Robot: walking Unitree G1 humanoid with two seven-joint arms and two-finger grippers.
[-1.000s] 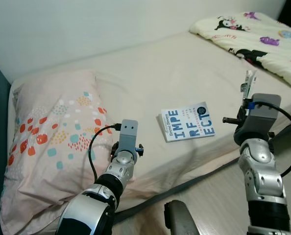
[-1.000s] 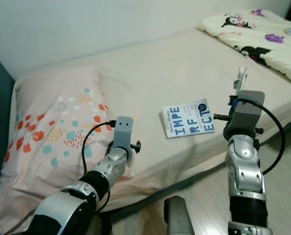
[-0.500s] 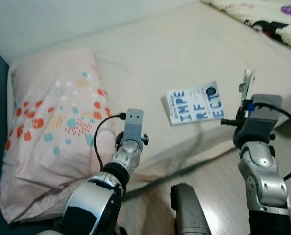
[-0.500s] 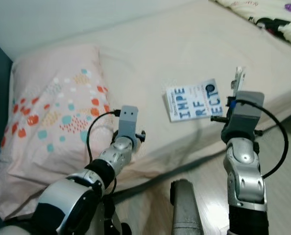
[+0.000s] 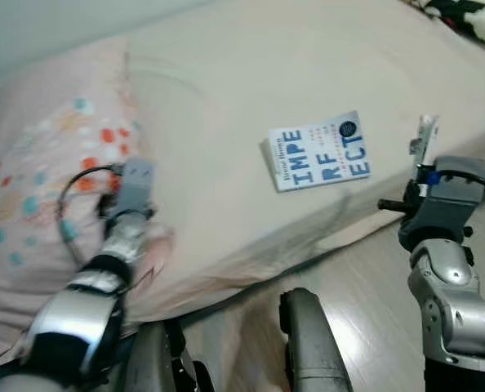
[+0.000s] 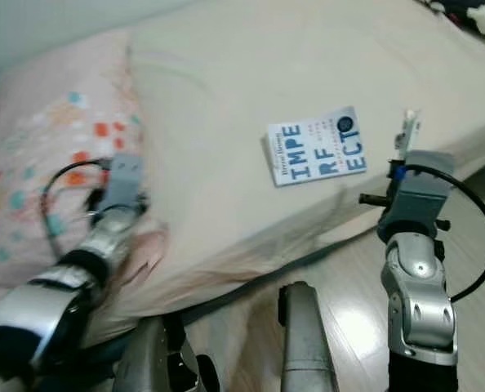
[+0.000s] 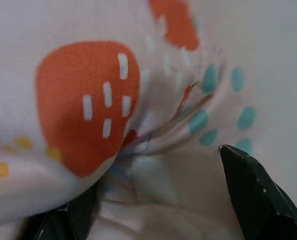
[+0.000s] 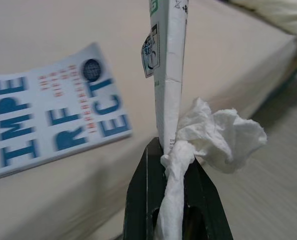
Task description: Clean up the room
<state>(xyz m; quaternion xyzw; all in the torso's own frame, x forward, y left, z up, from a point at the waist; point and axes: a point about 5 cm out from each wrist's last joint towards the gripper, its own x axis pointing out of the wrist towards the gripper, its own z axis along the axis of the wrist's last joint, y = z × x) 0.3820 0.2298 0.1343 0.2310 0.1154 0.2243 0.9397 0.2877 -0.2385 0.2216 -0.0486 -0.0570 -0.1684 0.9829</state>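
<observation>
Facing the bed (image 5: 226,73), we see our left hand (image 7: 153,200) spread open against the dotted pillow (image 5: 30,147), fabric bunched between its fingers (image 7: 253,195). The book (image 5: 318,150) lies flat near the mattress edge, just left of our right hand (image 8: 174,175), which pinches a thin carton (image 8: 168,60) and a crumpled tissue (image 8: 213,135). We judge the tissue could slip free, since it hangs loosely beside the carton.

Crumpled paper tissue (image 8: 216,137), glossy book (image 5: 319,151) cover, soft cloth pillow (image 5: 38,155).
</observation>
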